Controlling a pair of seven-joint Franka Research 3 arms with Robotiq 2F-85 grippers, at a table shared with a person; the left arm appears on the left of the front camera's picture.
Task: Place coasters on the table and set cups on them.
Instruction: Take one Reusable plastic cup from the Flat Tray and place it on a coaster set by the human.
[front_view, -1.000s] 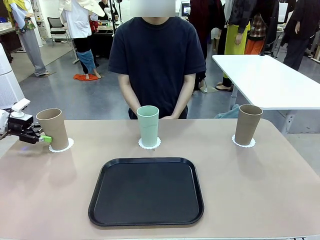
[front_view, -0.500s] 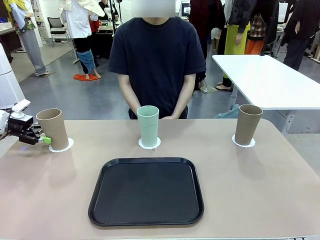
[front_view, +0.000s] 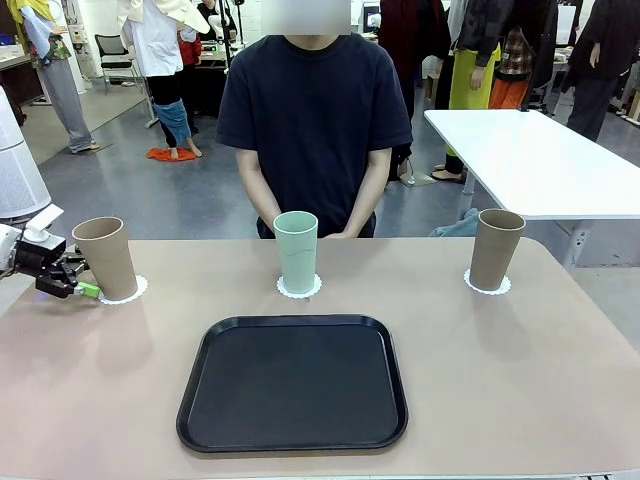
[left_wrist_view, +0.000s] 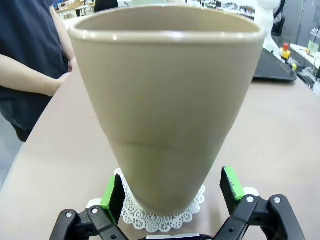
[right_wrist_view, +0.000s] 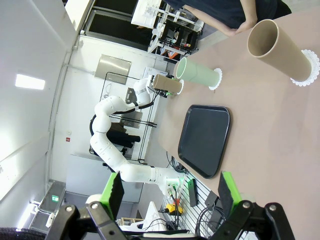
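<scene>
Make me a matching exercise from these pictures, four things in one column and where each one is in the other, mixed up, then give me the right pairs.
Column one:
1. mint green cup
2. black tray
3. left gripper
4. white table

Column two:
A. open beside the tan cup at the robot's left end of the beige table
B. on the middle coaster, in front of the person
C. behind the beige table, toward the robot's right
D. flat on the near middle of the beige table

Right pairs: 1-B, 2-D, 3-A, 4-C
</scene>
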